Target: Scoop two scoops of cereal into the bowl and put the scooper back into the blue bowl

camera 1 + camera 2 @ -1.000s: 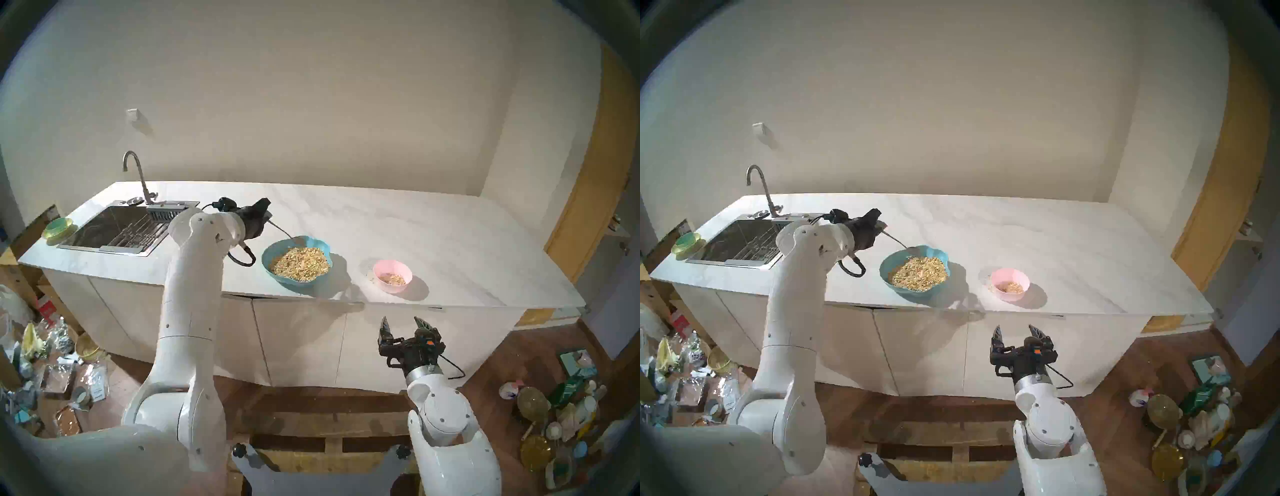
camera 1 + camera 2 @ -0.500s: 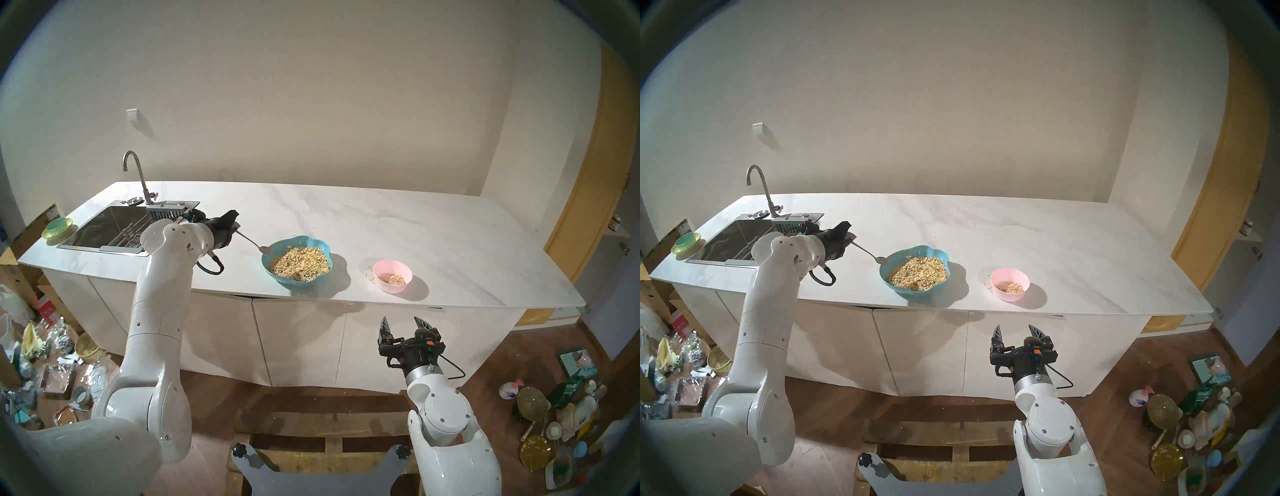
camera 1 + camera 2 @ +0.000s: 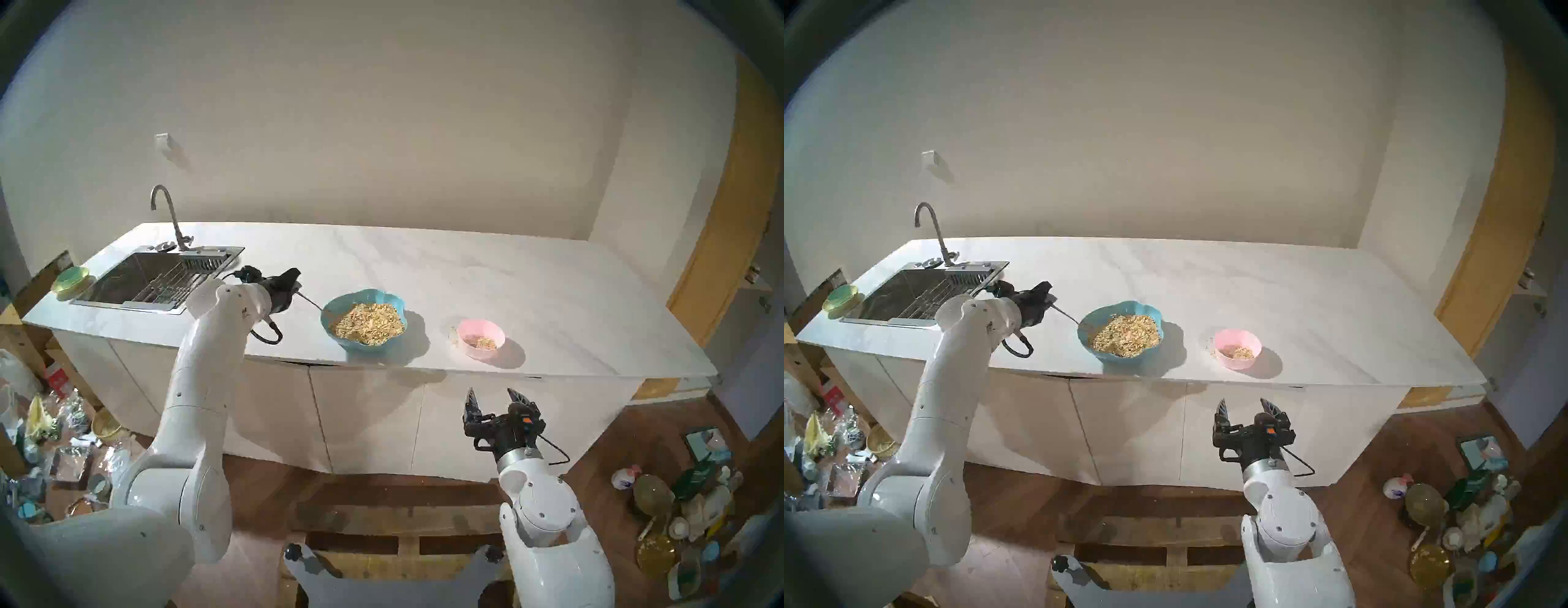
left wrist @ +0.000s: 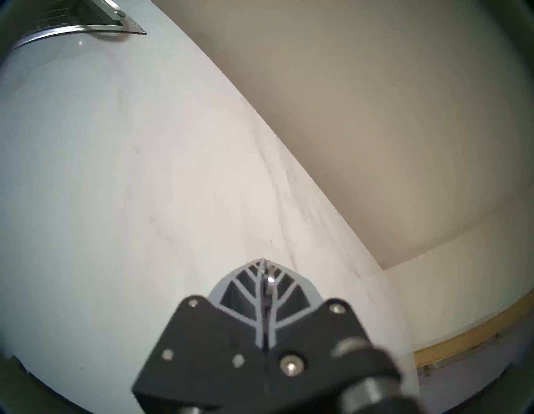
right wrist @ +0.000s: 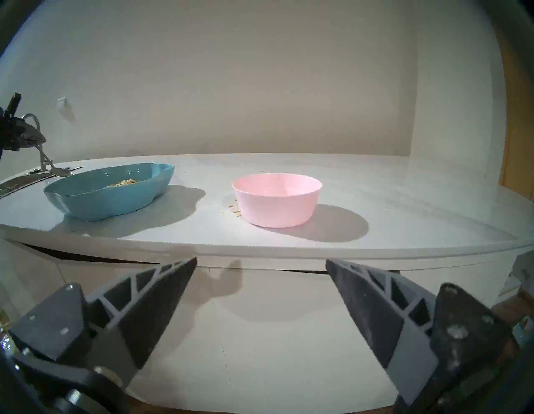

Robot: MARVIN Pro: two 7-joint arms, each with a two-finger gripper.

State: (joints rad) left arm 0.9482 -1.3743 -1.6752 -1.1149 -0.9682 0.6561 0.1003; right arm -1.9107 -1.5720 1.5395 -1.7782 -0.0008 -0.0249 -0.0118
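The teal-blue bowl [image 3: 356, 346] with a wavy rim holds a heap of cereal [image 3: 367, 323] near the counter's front edge. It also shows in the right wrist view [image 5: 109, 199]. The pink bowl [image 3: 481, 327] stands to its right with a little cereal [image 3: 479, 342] inside. My left gripper [image 3: 295, 285] is shut on the handle of the silver spoon [image 3: 312, 302]. The spoon slants down, and its head [image 5: 62, 172] is at the blue bowl's left rim. My right gripper [image 3: 492, 397] is open and empty, below the counter's front edge, in front of the pink bowl [image 5: 277, 202].
A few flakes [image 5: 234, 210] lie on the white counter [image 3: 509, 276] left of the pink bowl. A steel sink [image 3: 140, 280] with a faucet [image 3: 169, 212] is at the far left, with a green bowl on a yellow plate [image 3: 72, 280] beside it. Clutter covers the floor on both sides.
My left gripper moved left and down with the spoon. The spoon head went from the blue bowl's back rim to its left rim. The right arm has not moved.
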